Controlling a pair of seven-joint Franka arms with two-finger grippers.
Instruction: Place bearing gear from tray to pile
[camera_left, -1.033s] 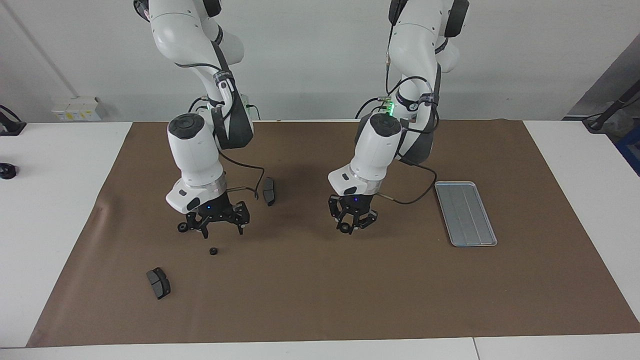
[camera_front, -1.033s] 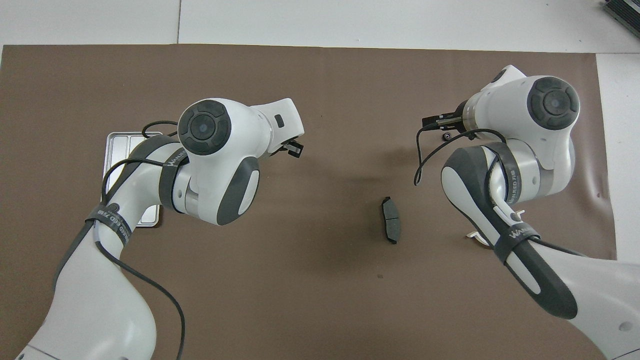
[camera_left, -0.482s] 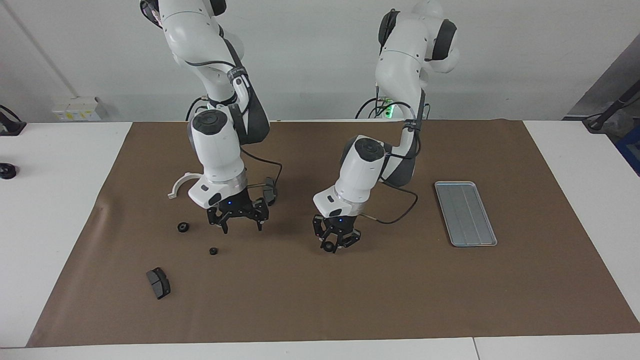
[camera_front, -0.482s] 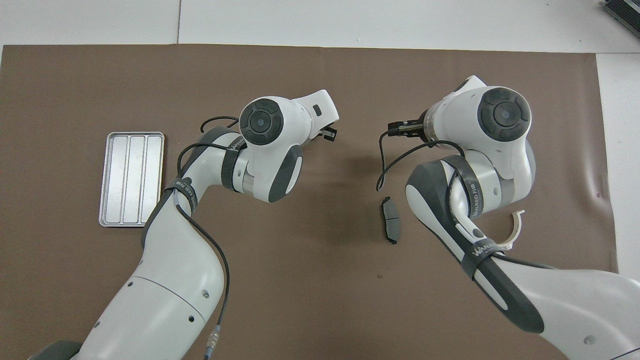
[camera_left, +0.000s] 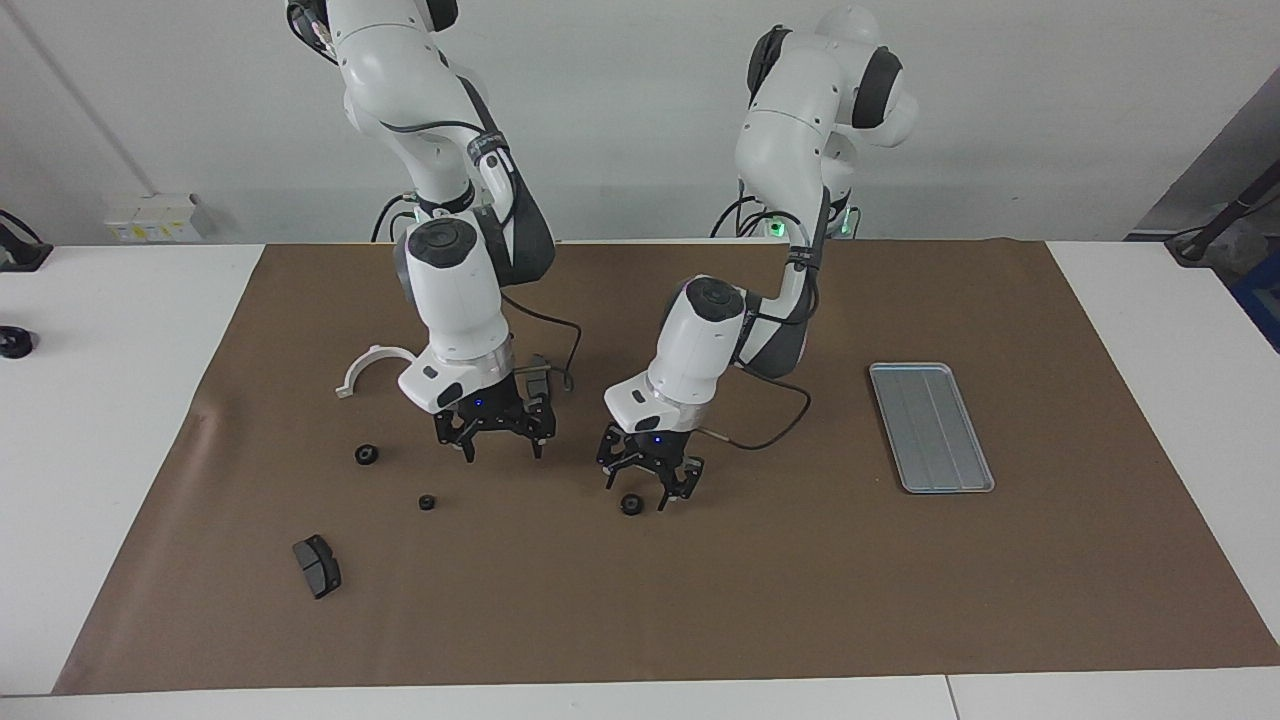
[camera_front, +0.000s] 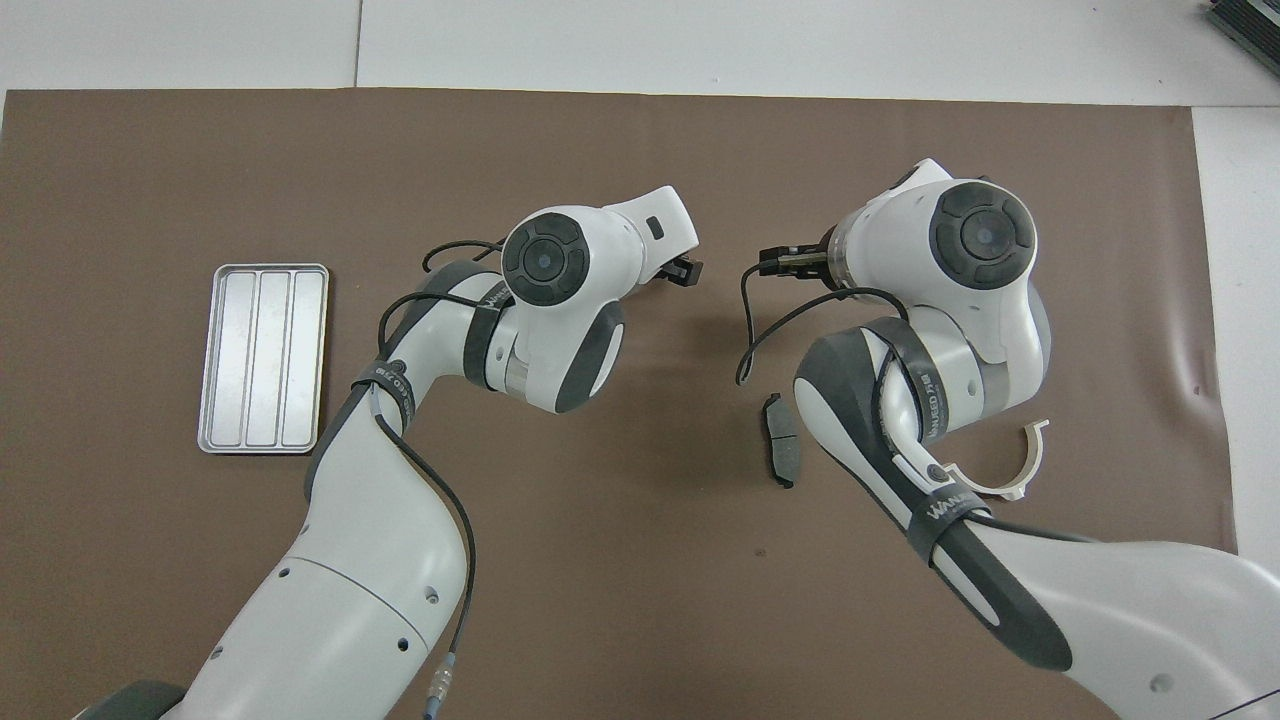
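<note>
Left gripper (camera_left: 648, 487), frame centre in the facing view, we log as spread, one small black gear (camera_left: 631, 504) at its tips; contact unclear. Right gripper (camera_left: 497, 442), centre-left, spread and empty. Tray (camera_left: 931, 427) centre-right, bare. Two gears (camera_left: 366, 455) (camera_left: 427, 502) lie lower left with the pile: bracket (camera_left: 367, 366), pads (camera_left: 317, 566).

Silver-grey ridged tray (camera_left: 931, 427), brown mat (camera_left: 800, 580), white half-ring bracket (camera_left: 366, 367), dark grey brake pad (camera_left: 317, 565), seemingly black small gears (camera_left: 366, 455).

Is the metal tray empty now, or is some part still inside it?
Empty: the tray shows only its bare ridged floor in both views.
</note>
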